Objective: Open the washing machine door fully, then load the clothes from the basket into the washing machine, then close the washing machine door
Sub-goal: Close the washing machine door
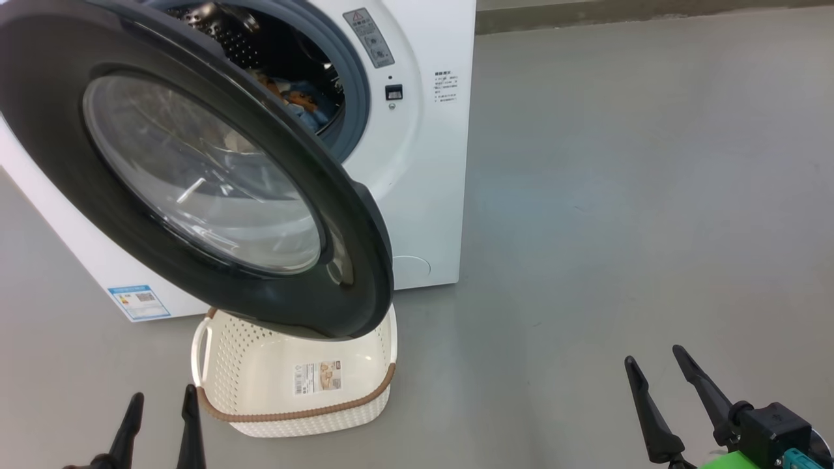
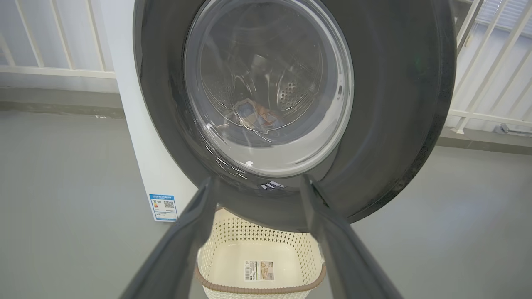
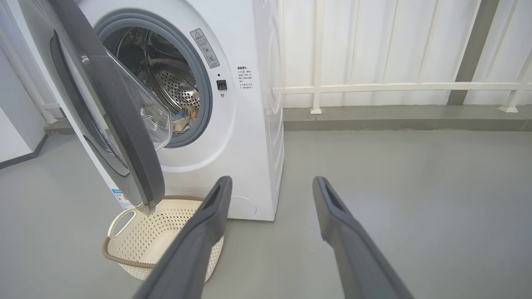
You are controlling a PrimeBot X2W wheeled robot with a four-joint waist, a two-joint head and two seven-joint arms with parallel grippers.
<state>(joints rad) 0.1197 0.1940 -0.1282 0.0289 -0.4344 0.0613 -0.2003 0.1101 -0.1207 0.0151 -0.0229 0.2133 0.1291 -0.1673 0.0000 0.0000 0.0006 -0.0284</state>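
- Head view: door point(image 1: 195, 176) ajar at upper left, over the basket point(image 1: 296, 414) on grey floor point(image 1: 586, 195); clothes point(image 1: 303, 104) in the drum point(image 1: 221, 32); left gripper point(image 1: 164, 392) and right gripper point(image 1: 653, 354) spread, free.
- Left wrist view: door glass faces the camera.
- Right wrist view: door edge-on at left; railing point(image 3: 395, 87) behind.

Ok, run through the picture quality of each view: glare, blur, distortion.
Head view: soft even light, streaky reflections across the glass of the washing machine door, which looms large and close. Left wrist view: the fingers are blurred at close range, and glare on the glass veils the clothes behind it. Right wrist view: sharpest, but the wide lens tilts the railing posts.
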